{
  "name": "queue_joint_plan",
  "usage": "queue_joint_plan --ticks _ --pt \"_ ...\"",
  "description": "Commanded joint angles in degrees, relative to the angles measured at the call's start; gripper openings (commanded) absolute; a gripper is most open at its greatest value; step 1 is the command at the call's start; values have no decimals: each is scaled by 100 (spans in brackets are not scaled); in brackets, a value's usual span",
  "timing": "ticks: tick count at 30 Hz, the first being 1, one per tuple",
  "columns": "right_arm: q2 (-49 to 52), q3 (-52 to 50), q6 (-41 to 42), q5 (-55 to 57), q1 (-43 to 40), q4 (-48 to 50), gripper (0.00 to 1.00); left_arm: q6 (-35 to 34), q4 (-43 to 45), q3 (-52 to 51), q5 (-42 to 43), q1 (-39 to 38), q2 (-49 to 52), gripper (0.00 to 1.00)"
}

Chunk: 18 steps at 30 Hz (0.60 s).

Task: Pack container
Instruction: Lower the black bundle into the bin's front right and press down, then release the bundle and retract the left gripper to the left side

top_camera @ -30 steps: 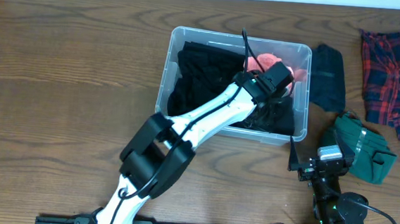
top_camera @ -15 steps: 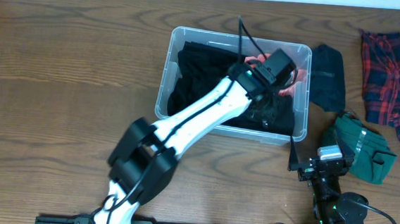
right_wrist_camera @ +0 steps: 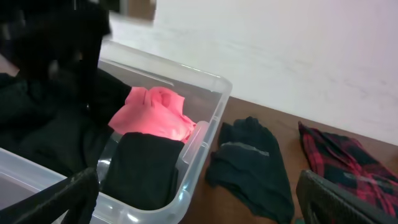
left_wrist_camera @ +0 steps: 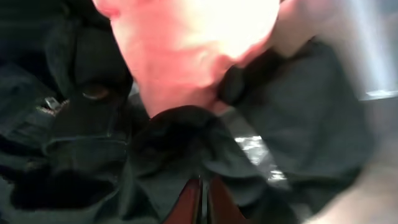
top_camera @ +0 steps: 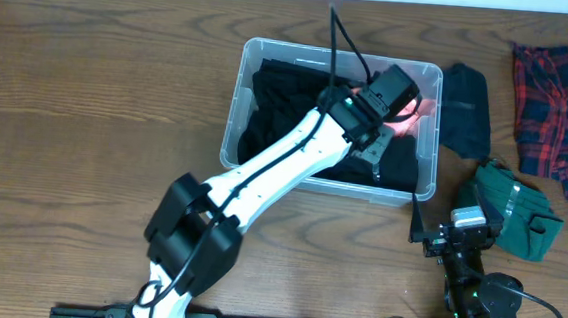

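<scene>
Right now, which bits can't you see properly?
- Overhead: the left arm covers most of the pink cloth and hides its own jaws.
- Left wrist: too close and blurry; whether the jaws pinch black clothes is unclear.
- Right wrist: the picture edge cuts off the container and plaid cloth.

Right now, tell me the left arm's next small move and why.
Probably open the left claw in the container. It is shut, seemingly on nothing, just above the black clothes beside the pink cloth, while the dark garment lies on the table outside.
</scene>
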Motion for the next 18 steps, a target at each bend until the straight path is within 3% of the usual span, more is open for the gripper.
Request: queue_joint_plan --ticks 1,8,15,18 --pt "-31 -9 63 35 44 -22 99 4 -33 -111 -245 50 433 6" --pt "-31 -9 61 35 44 -22 99 9 9 -94 -240 192 896 6" --pt "-31 -9 63 35 44 -22 99 11 -9 608 -273 262 153 6" --pt "-31 -9 63 35 44 -22 99 9 -15 920 -693 350 -317 6"
